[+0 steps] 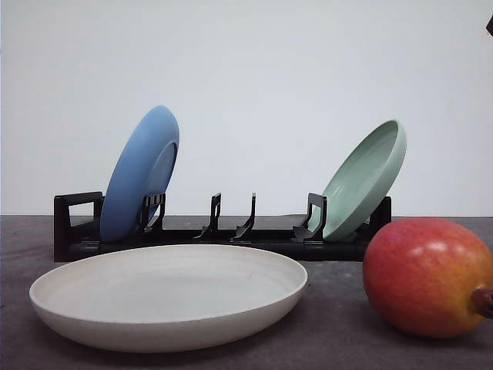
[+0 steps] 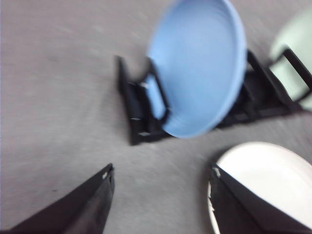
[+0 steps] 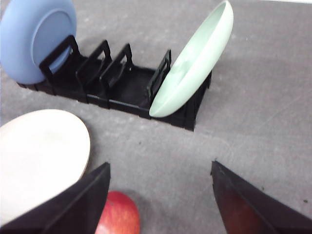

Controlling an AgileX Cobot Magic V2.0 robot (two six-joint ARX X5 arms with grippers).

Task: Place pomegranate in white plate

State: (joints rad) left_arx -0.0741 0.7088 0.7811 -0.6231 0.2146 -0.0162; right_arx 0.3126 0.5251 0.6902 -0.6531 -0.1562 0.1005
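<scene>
Smooth round pomegranate (image 1: 427,276) beside matte white plate (image 1: 169,297)

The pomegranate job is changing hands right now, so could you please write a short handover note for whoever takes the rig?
Left gripper: open, empty, above the table near the blue plate in the black rack.
Right gripper: open, empty, above the table by the pomegranate.
Pomegranate lies on the table, right of the white plate, apart from it.
White plate lies flat and empty in front of the rack; pale green plate leans in the rack.
Done: nothing yet.
Left: grasp the pomegranate, set it in the white plate.
</scene>
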